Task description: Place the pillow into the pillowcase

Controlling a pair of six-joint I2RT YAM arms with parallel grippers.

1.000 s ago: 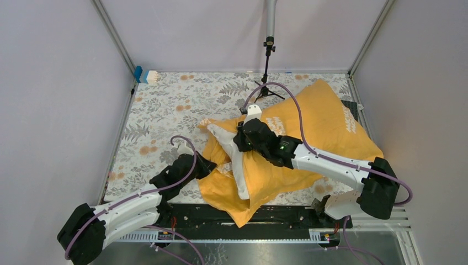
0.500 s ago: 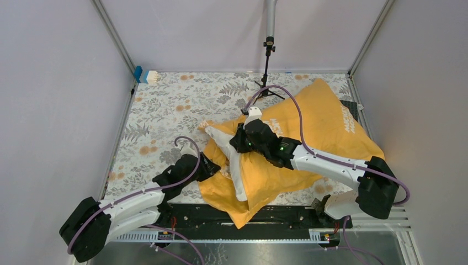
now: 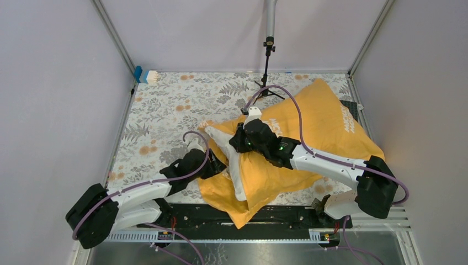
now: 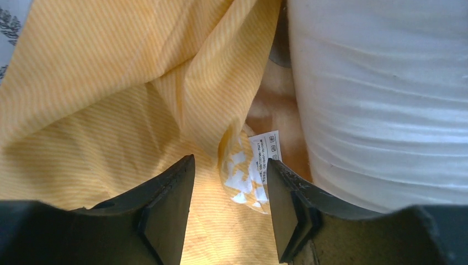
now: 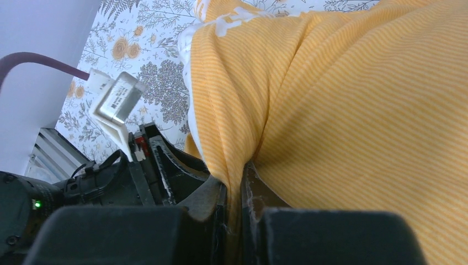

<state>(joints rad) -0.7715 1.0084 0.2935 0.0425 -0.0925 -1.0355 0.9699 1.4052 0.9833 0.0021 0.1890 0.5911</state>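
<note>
Beside the pillow, our right hand pinches a pillowcase fold tight; our left hand is half open, gripping nothing.

Soft, even light from above leaves only faint shadows in my overhead view, but at my left wrist the pillow glares nearly washed out, and my dark fingers blur close to the lens.
</note>
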